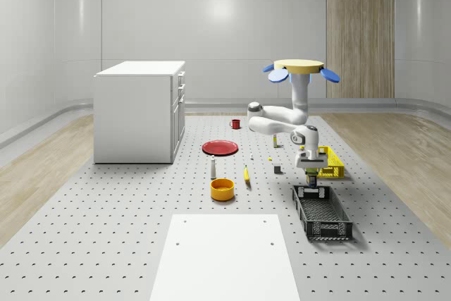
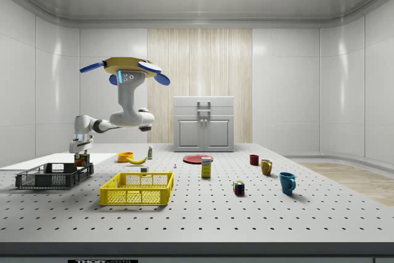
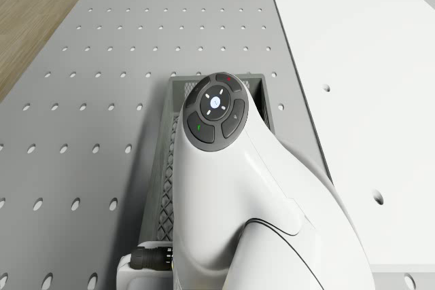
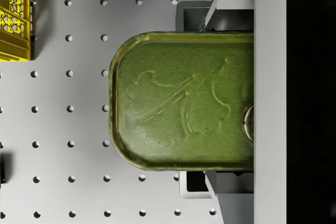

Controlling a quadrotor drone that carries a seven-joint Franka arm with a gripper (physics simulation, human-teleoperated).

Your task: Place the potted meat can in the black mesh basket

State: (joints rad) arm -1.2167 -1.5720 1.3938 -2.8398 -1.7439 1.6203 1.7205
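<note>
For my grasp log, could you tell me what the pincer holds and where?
The pincer holds the potted meat can, its fingers clamped on the can's two long sides, above the black mesh basket.

No readable text, brand or number anywhere except on the table's front edge. The green metal potted meat can carries just an embossed leaf pattern on its lid, no lettering. Strip marking along the side view's bottom edge reads THORLABS, partly cut off.

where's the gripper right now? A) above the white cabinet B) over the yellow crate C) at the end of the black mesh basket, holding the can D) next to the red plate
C: the two-finger gripper hangs over the far end of the black mesh basket, fingers clamped on the green-lidded potted meat can, while the drone hovers above the arm.
</note>
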